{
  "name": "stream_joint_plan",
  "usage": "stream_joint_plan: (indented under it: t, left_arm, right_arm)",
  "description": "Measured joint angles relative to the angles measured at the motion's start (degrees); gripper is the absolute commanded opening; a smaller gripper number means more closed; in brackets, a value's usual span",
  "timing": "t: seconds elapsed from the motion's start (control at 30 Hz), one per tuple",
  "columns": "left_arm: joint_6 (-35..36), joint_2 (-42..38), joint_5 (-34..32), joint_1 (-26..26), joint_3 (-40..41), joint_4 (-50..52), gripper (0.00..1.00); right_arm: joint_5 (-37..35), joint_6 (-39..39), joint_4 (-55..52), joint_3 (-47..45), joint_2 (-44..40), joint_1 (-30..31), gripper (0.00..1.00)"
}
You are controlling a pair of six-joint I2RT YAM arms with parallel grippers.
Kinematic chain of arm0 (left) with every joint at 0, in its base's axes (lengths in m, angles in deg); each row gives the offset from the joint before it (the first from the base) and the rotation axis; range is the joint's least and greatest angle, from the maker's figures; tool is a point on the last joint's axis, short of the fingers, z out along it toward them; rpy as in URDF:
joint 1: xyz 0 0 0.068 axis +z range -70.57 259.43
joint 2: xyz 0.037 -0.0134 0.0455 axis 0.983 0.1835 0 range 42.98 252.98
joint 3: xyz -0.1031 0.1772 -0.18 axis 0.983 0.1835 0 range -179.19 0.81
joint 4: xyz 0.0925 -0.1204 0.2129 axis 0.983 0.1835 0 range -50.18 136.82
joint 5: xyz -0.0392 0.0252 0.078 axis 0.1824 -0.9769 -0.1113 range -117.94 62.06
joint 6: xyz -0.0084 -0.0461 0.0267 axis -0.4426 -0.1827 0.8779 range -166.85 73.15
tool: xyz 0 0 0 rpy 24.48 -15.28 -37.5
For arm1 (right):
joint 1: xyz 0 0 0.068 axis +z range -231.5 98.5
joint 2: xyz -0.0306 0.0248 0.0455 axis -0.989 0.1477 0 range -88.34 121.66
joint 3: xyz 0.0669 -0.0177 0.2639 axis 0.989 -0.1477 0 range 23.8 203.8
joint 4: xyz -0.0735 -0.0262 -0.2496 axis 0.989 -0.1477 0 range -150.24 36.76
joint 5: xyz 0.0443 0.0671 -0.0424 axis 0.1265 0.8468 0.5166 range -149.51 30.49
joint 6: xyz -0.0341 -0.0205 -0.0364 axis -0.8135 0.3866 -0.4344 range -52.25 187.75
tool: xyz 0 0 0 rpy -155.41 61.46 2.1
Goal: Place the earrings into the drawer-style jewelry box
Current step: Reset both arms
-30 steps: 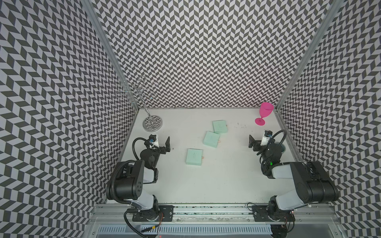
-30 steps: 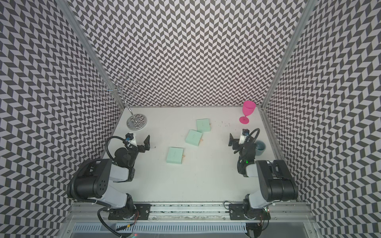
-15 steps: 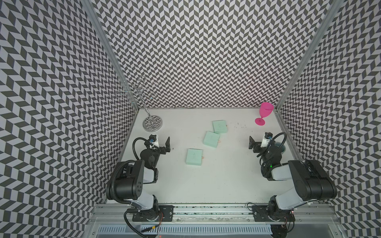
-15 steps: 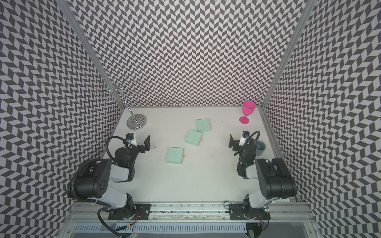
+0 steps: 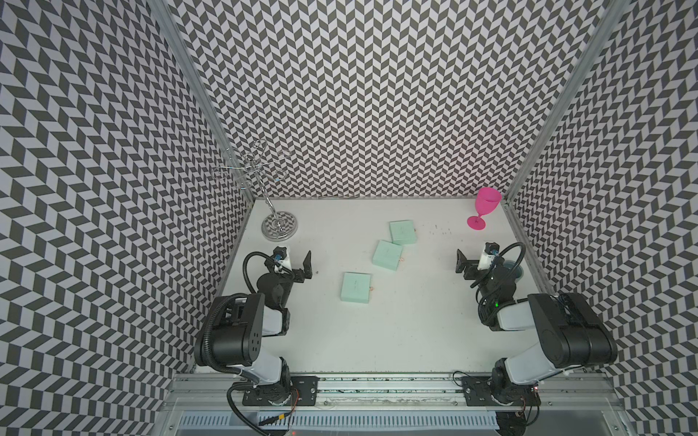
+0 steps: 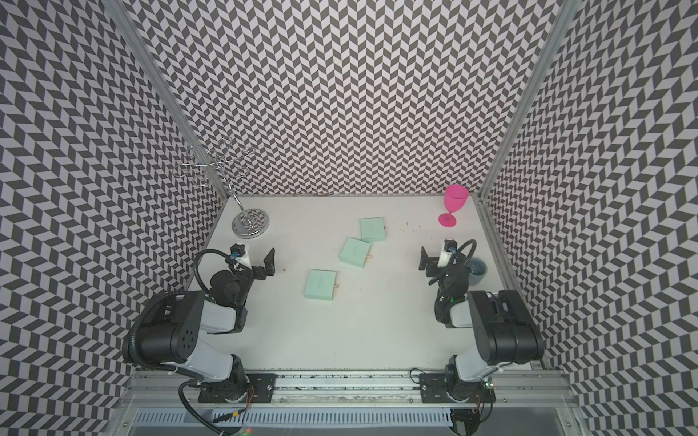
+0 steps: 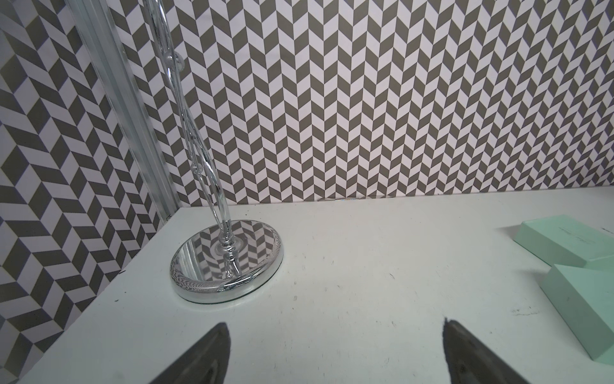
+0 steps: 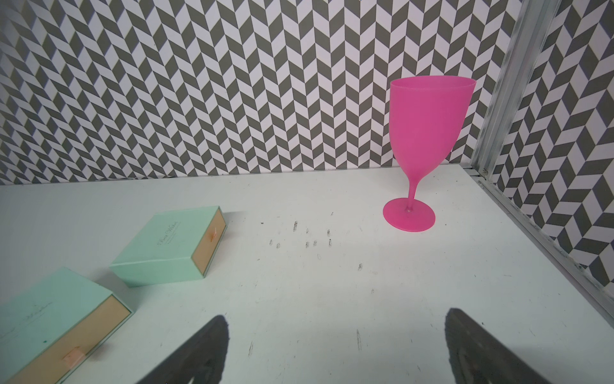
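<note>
Only in the right wrist view: tan drawer fronts with pink pull tabs on the far box (image 8: 169, 244) and middle box (image 8: 50, 309), both shut flush, and the earrings (image 8: 307, 237) resolved as tiny dull-silver slivers in loose pairs. In both top views, the same earrings (image 5: 438, 227) mere dark specks on the bare counter (image 5: 396, 339) toward its far right corner, between far box and pink goblet (image 5: 481, 211), touching neither. Only from above: near box (image 5: 355, 287) mid-counter, blue-grey cup (image 5: 513, 270) at the right edge. From the left wrist, close up: mirrored base of the silver stand (image 7: 227, 262) at the far left corner. Spread fully wide and empty: left hand (image 7: 334, 327) and right hand (image 8: 337, 317).
</note>
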Motion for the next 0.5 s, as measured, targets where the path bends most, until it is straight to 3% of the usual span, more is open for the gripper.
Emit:
stream_joint_plan:
  t: [0.5]
  left_arm:
    - [0.5,0.0,-0.5,-1.1,-0.5,1.7,1.0]
  right_arm:
    - [0.0,0.0,0.0,0.0,0.0,0.0,0.99]
